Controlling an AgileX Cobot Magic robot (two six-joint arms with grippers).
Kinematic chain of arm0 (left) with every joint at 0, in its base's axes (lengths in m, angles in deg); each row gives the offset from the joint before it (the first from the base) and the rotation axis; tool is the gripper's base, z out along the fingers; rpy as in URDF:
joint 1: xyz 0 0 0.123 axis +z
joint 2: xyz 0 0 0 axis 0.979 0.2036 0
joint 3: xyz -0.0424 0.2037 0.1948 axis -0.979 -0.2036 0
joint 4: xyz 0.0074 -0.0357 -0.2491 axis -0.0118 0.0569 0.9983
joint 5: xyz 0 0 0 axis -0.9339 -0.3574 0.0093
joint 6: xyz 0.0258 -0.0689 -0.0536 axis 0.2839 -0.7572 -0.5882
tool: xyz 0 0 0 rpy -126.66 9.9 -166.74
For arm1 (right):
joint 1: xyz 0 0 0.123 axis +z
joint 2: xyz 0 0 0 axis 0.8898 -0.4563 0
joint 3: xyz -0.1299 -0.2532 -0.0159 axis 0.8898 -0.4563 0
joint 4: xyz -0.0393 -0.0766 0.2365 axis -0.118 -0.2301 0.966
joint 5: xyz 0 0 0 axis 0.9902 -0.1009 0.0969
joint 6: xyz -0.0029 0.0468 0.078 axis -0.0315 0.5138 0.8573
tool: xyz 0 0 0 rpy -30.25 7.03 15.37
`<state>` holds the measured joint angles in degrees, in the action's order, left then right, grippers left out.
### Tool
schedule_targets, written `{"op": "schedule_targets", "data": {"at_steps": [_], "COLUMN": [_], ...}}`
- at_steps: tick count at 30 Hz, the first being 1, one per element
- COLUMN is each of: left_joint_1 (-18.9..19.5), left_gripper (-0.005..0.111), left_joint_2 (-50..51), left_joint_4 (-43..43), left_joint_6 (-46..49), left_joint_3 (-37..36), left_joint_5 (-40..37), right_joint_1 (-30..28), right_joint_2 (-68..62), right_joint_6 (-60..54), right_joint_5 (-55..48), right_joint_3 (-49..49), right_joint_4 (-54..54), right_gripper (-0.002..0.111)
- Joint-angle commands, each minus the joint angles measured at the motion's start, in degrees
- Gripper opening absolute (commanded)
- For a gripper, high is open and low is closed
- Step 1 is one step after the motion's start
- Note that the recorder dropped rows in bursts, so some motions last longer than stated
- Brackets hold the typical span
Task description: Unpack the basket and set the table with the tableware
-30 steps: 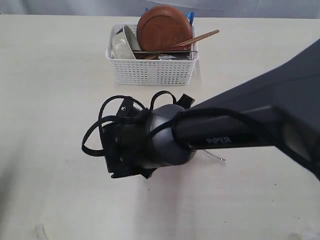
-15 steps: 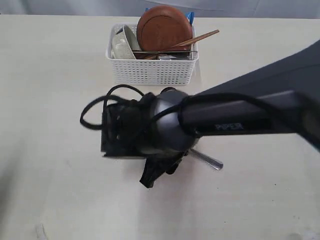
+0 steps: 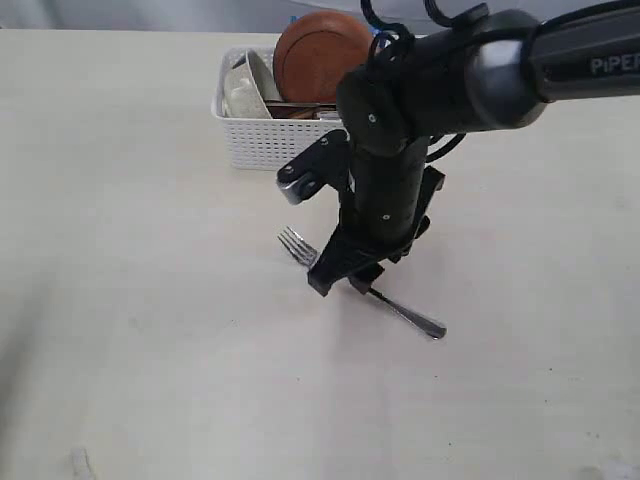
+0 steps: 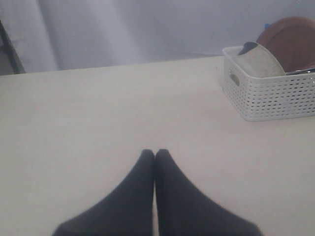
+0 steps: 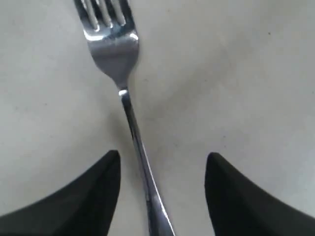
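The fork [image 3: 408,313] is lying flat on the table [image 3: 130,300], well clear of the basket [image 3: 255,148]. In the exterior view its long axis is running from the tines at ten o'clock to the handle tip at four o'clock. The right gripper [image 3: 347,282] is sitting directly over the tine end of that handle. Its fingers are spread apart, one on each side of the shaft, and the right wrist view shows neither one touching the steel. So the fork [image 5: 114,51] is resting loose between the arms of the right gripper [image 5: 164,157], and I'm closing them to pick it up.

From here the basket is lying at about eleven o'clock from that gripper. The brown plate [image 3: 320,55] and the pale bowl [image 3: 245,85] are waiting inside it. The right arm is looking like the nearer one for the next pick.

The left gripper [image 4: 155,153] is holding its fingers pressed together on nothing. It is looking across bare table toward the basket [image 4: 270,101], well apart from it.
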<state>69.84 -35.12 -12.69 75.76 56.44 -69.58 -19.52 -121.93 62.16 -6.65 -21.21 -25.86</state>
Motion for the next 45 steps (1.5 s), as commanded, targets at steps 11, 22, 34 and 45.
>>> {"op": "schedule_targets", "data": {"at_steps": [11, 22, 34, 45], "left_joint_1": [-0.4, -0.4, -0.4, -0.4], "left_gripper": [0.0, 0.0, 0.0, 0.0], "left_joint_2": [-0.2, -0.2, -0.2, -0.2], "left_joint_4": [0.3, 0.3, 0.3, 0.3], "left_joint_6": [0.0, 0.0, 0.0, 0.0], "left_joint_3": [-0.1, -0.1, -0.1, -0.1], "left_joint_5": [0.6, 0.6, 0.6, 0.6], "right_joint_1": [-0.4, 0.4, 0.4, 0.2], "right_joint_2": [-4.8, -3.9, -3.9, 0.9], "right_joint_6": [-1.8, 25.2, 27.2, 22.0], "right_joint_5": [6.8, 8.2, 6.3, -5.0], "right_joint_3": [0.1, 0.1, 0.1, 9.9], "right_joint_4": [4.2, 23.4, 21.5, 12.9], "right_gripper": [0.0, 0.0, 0.031, 0.06]}}
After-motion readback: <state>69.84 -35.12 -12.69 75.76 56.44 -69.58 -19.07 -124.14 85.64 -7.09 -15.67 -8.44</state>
